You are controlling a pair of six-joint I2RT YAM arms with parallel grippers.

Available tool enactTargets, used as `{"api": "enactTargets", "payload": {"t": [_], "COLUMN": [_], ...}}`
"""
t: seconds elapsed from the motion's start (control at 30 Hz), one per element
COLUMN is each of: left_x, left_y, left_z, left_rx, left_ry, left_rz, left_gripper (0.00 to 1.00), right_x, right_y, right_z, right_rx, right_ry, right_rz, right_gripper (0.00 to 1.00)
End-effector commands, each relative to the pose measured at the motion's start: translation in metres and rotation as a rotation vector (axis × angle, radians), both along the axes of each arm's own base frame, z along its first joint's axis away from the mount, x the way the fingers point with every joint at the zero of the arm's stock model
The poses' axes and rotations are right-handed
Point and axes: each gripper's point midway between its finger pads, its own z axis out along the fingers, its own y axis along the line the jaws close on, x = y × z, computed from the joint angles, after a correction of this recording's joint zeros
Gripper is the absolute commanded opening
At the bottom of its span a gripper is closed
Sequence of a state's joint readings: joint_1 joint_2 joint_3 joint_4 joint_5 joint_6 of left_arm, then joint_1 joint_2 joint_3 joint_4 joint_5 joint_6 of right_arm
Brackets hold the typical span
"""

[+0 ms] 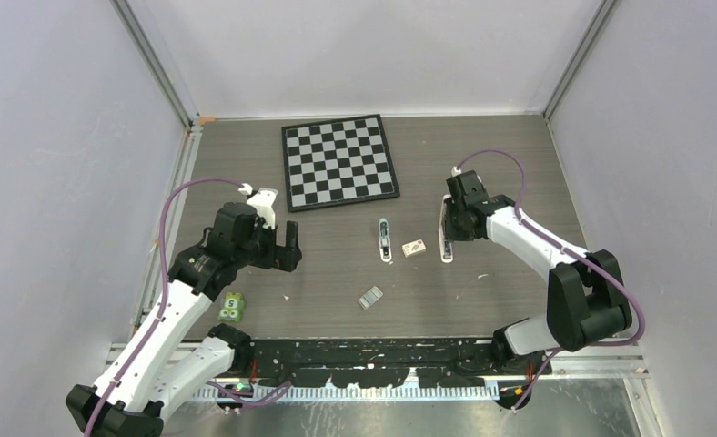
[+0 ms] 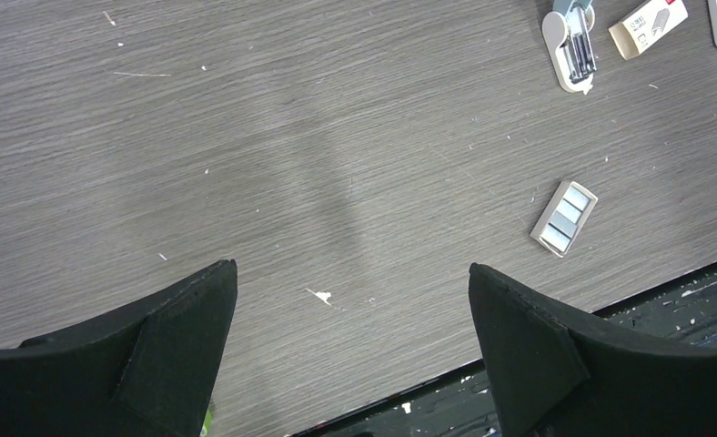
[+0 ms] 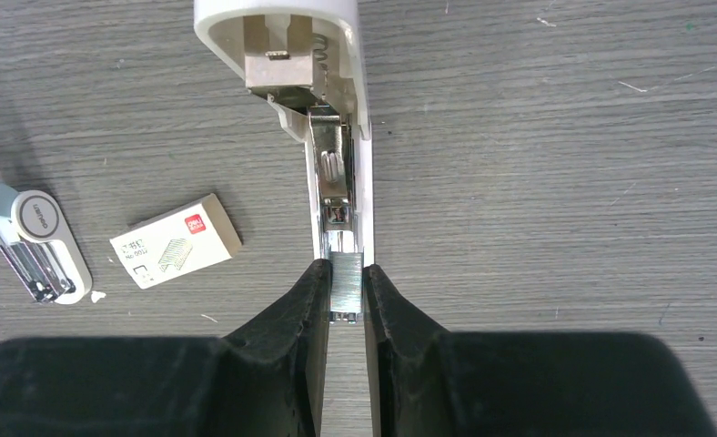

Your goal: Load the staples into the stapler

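Observation:
The white stapler (image 3: 282,32) lies open on the table, its metal inner channel (image 3: 335,187) facing up. It also shows in the top view (image 1: 445,241). My right gripper (image 3: 344,273) is shut on the staples (image 3: 346,284), a small silvery block held right over the near end of the channel. In the top view the right gripper (image 1: 447,223) is over the stapler. My left gripper (image 2: 350,267) is open and empty above bare table at the left (image 1: 287,248), far from the stapler.
A light-blue-and-white small stapler (image 1: 385,239) and a small staple box (image 1: 414,247) lie left of the white stapler. An open tray of staple strips (image 1: 369,297) sits near the front edge. A green object lies front left. A chessboard (image 1: 339,161) is at the back.

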State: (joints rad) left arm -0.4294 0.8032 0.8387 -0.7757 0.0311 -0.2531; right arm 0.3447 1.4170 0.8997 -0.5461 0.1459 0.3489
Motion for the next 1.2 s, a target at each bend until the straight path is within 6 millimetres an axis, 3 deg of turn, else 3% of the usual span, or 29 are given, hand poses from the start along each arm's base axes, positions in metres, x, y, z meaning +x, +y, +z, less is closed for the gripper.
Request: {"api": "enactTargets", "payload": {"t": [0.0, 1.17], "left_x": [0.003, 0.003], "left_y": [-0.005, -0.004], "left_z": [0.005, 0.005], "left_rx": [-0.022, -0.02], "left_ry": [-0.022, -0.026], "left_rz": [-0.024, -0.019], "left_gripper": [1.0, 1.0], "right_x": [0.012, -0.001], "right_y": [0.005, 0.005], "right_z": [0.014, -0.01], "right_rx": [0.011, 0.013], "right_ry": [-0.027, 0.042], "right_rz": [0.018, 0.025], "right_gripper": [0.24, 0.24]}}
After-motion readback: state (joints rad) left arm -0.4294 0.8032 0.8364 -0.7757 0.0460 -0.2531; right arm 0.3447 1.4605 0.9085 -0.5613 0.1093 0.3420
